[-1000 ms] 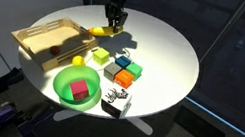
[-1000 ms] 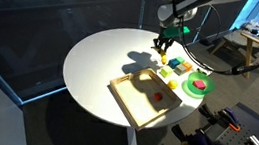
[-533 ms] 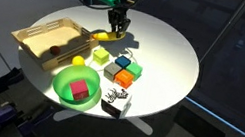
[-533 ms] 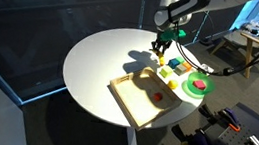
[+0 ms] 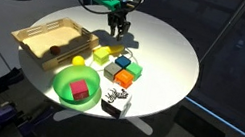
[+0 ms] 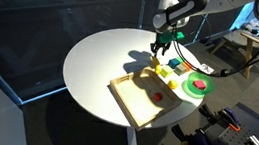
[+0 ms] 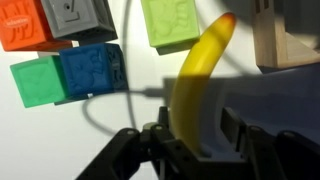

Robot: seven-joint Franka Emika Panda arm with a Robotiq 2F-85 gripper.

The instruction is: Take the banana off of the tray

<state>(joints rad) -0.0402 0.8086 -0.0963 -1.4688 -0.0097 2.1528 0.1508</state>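
Wrist view: our gripper (image 7: 195, 138) hangs open over the banana (image 7: 205, 70), off the tray (image 7: 292, 35); next we likely lift away.

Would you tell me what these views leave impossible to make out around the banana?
Wrist view: the banana has its lower end hidden by the gripper, so the grip is unclear.
Wrist view: the tray is cut off by the right edge.
Both exterior views: banana too small.

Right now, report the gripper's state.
Gripper: open, holding nothing; the banana lies on the table under it, between the fingers.
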